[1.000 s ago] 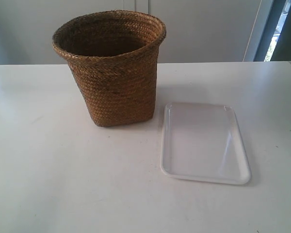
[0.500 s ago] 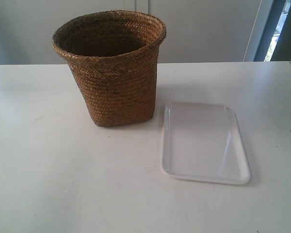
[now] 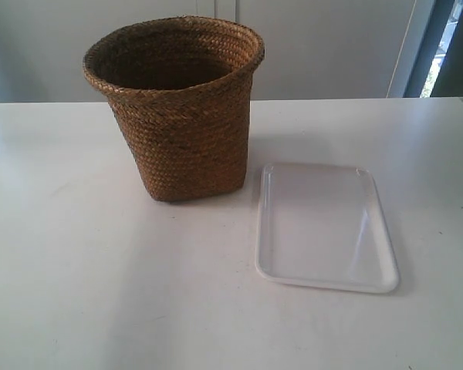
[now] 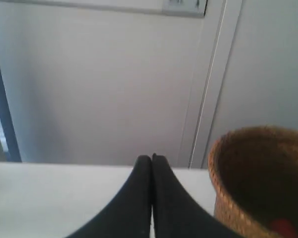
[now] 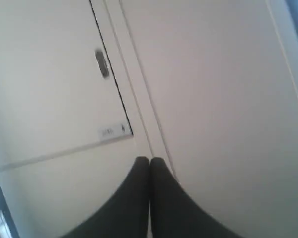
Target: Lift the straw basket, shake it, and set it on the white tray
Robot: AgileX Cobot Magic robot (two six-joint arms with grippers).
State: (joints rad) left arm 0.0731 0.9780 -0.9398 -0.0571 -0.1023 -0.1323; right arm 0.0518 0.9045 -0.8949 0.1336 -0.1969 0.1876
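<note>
The straw basket (image 3: 179,116) stands upright on the white table (image 3: 77,254), left of centre in the exterior view. Just to its right lies the white tray (image 3: 324,227), flat and with nothing on it, a small gap between the two. No arm shows in the exterior view. In the left wrist view my left gripper (image 4: 152,158) is shut with nothing in it, and the basket's braided rim (image 4: 260,178) stands beside it, apart. A small red patch (image 4: 285,228) shows inside the basket there. My right gripper (image 5: 149,161) is shut on nothing and faces a wall.
A grey wall with door frames (image 3: 324,46) rises behind the table's far edge. A window strip (image 3: 447,46) is at the exterior view's upper right. The right wrist view shows a panel with a dark handle (image 5: 102,63).
</note>
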